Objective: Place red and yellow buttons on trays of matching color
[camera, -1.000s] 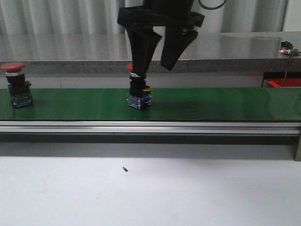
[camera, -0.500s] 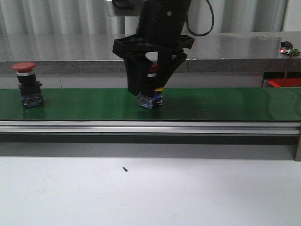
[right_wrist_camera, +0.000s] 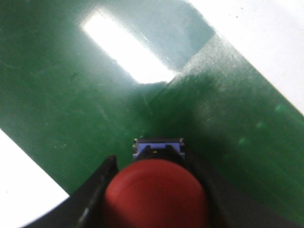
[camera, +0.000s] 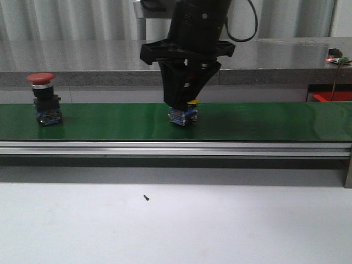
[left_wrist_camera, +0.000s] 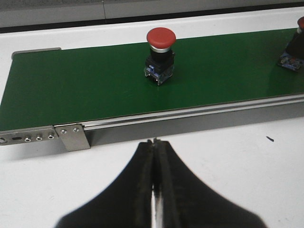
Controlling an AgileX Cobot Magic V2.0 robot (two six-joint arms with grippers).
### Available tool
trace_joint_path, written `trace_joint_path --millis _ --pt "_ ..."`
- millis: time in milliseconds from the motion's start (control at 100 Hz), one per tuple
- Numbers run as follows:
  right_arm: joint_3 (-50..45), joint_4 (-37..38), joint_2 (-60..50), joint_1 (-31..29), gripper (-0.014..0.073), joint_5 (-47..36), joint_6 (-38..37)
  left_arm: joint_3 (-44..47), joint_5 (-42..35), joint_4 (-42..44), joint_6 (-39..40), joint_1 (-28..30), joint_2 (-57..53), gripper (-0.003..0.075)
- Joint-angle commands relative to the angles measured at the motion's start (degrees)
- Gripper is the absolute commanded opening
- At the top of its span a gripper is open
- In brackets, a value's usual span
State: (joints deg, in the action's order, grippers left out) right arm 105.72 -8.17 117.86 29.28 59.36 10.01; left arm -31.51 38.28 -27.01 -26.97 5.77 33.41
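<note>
A red button (camera: 183,114) stands on the green conveyor belt (camera: 264,121). My right gripper (camera: 183,104) has come down over it, with its fingers drawn in on both sides of the button's body. In the right wrist view the red cap (right_wrist_camera: 156,194) fills the space between the fingers (right_wrist_camera: 97,190), and the blue base (right_wrist_camera: 158,145) rests on the belt. A second red button (camera: 44,102) stands on the belt to the left and also shows in the left wrist view (left_wrist_camera: 160,52). My left gripper (left_wrist_camera: 154,142) is shut and empty over the white table, in front of the belt. No yellow button is in view.
The belt's aluminium rail (camera: 176,147) runs along its front edge, with an end bracket (left_wrist_camera: 71,135) at the left. A grey counter (camera: 275,60) lies behind the belt. The edge of something red (camera: 331,97) shows at the far right. A small dark speck (camera: 146,197) lies on the table.
Both buttons have moved right along the belt. My right gripper has come down over the middle button, followed it right, and its fingers have gone from spread to drawn in around it.
</note>
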Motion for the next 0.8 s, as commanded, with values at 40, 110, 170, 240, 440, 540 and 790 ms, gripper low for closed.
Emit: trace_joint_path --millis 40,110,170,240,440,540,790 --pt "1.97 -0.45 -7.19 -3.41 0.0109 -0.81 -0.24 -1.51 -3.36 -1.88 -0.03 -0.48 -0.04 -0.002" --pt "1.97 -0.45 -8.76 -6.09 0.0109 -0.44 -0.24 -1.51 -3.36 -1.88 -0.03 -0.48 -0.04 -0.002" --pt "1.97 -0.45 -9.9 -8.34 0.0109 -0.29 -0.24 -1.51 -3.36 -1.88 -0.03 -0.48 -0.04 -0.002" --pt "1.97 -0.45 -11.12 -12.02 0.0109 0.02 -0.24 -1.51 -3.36 -1.88 -0.03 -0.48 -0.04 -0.002" --pt "1.97 -0.32 -13.38 -24.52 0.0109 1.18 -0.24 -1.51 -3.36 -1.88 -0.03 -0.48 -0.04 -0.002" --pt "1.97 -0.32 -13.46 -30.31 0.0109 1.18 -0.24 -1.51 -3.36 -1.88 -0.03 -0.48 -0.04 -0.002" --pt "1.97 -0.38 -13.26 -40.2 0.0109 -2.5 -1.15 -1.51 -3.36 -1.88 -0.03 -0.48 -0.04 -0.002"
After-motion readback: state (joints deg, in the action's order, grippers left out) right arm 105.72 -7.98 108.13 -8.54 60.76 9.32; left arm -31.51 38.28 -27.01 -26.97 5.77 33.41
